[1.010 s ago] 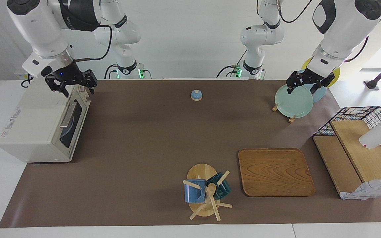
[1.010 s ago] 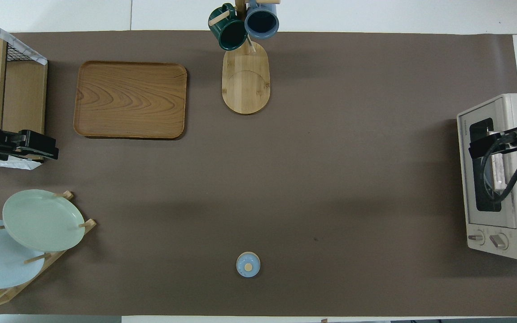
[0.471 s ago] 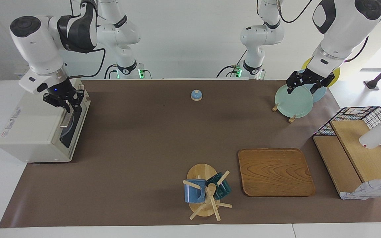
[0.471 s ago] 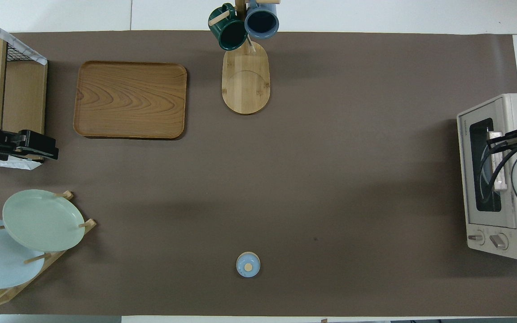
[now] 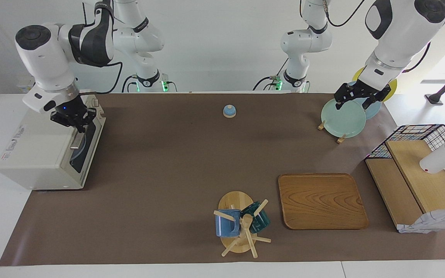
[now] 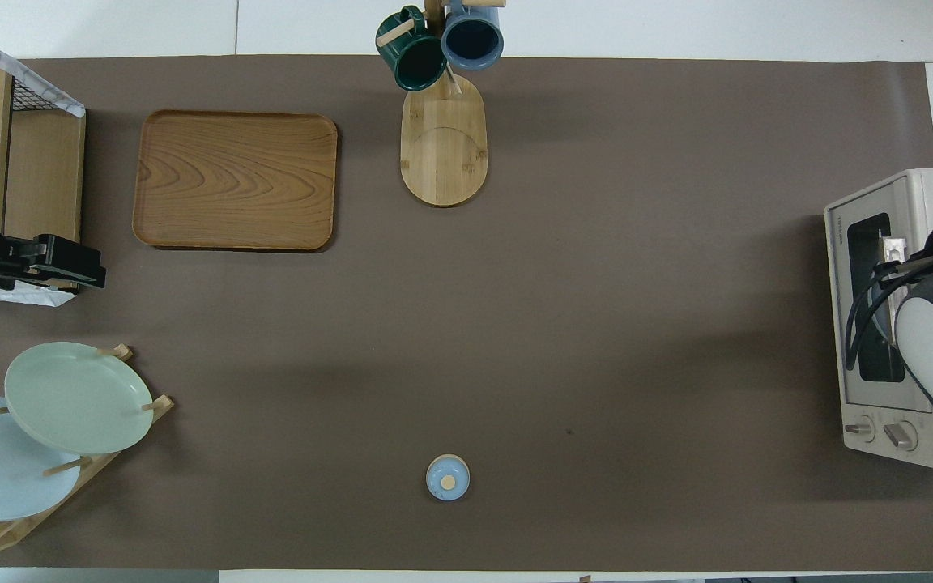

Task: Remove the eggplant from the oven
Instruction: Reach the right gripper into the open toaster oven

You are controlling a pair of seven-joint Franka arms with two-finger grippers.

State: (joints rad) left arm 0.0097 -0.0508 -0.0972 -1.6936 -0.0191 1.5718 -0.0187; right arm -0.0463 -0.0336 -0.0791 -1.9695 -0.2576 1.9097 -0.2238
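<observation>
**Oven door gripped at the handle; eggplant not yet seen**

At the right arm's end of the table (image 5: 160, 162), the right tool (image 5: 76, 122) is closed on the metal handle (image 5: 78, 136) at the upper edge of the oven (image 5: 41, 154) door. The grip appears to be taken there so that the drop-down door can be pulled open, judged to be the first step of the task. The door is shut, and the eggplant cannot be made out in either view; it is presumed to lie inside, hidden by the dark glass (image 6: 871, 300).

At the other end of the table, the left tool (image 5: 354, 101) is held with its fingers spread and nothing in it, above the plates (image 5: 343, 117) standing on edge in their wooden rack; that arm is waiting. A small blue bell (image 5: 229, 111) sits on the table between the two arms.

Farther from the robots, a wooden tray (image 5: 321, 200) lies flat and bare, possibly a landing place for the eggplant, though nothing in the task says so. Beside it, a blue mug (image 5: 227, 224) and a dark green mug (image 5: 256, 218) are hung on a wooden stand. A wire basket with wooden shelves (image 5: 415, 177) stands at the left arm's end of the table.
</observation>
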